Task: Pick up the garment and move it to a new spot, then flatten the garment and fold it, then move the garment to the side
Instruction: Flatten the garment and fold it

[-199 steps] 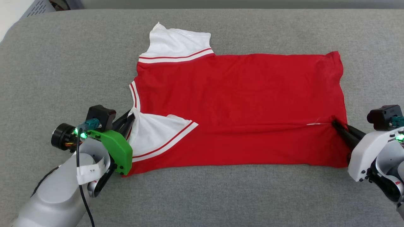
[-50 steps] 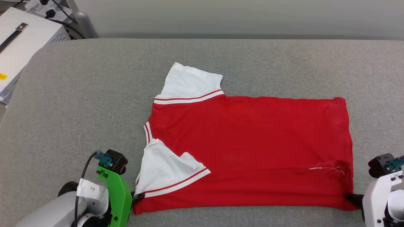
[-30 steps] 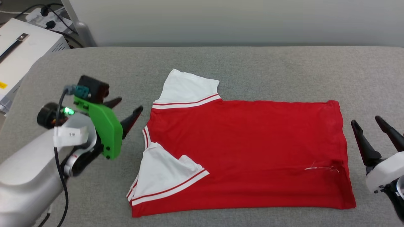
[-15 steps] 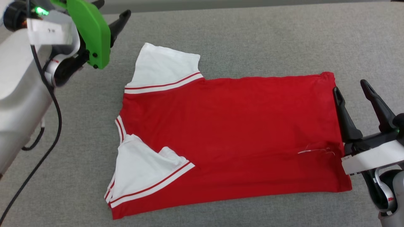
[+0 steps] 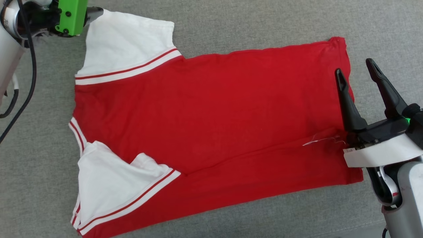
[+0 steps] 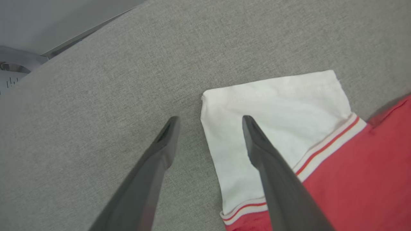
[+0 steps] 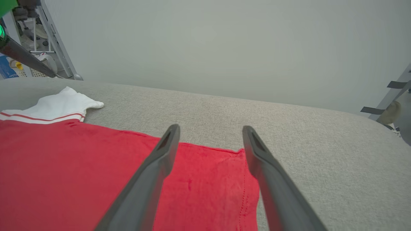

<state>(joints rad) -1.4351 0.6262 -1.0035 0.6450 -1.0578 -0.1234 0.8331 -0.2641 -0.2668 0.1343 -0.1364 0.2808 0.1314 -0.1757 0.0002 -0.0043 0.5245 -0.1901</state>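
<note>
Jaws spread wide at the far edge of the red jersey T-shirt (image 5: 214, 115)
The left gripper (image 6: 210, 118) straddles its white sleeve (image 6: 273, 106) edge, the right gripper (image 5: 354, 66) its hem corner (image 5: 337, 43); it lies flat on grey upholstery (image 5: 231, 19). Best pinch both layers and lift together.

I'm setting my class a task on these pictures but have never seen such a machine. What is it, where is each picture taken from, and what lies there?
It is a two-armed robot handling clothes. One picture looks down from a camera on its head; the other two come from cameras on its wrists, each looking along that arm's two dark fingers. On the grey padded surface lies a red jersey with white sleeves, plain side up, the near sleeve folded onto the body. The left claw hangs open at the edge of the far sleeve; the right claw stands open at the hem. Neither holds anything.
</note>
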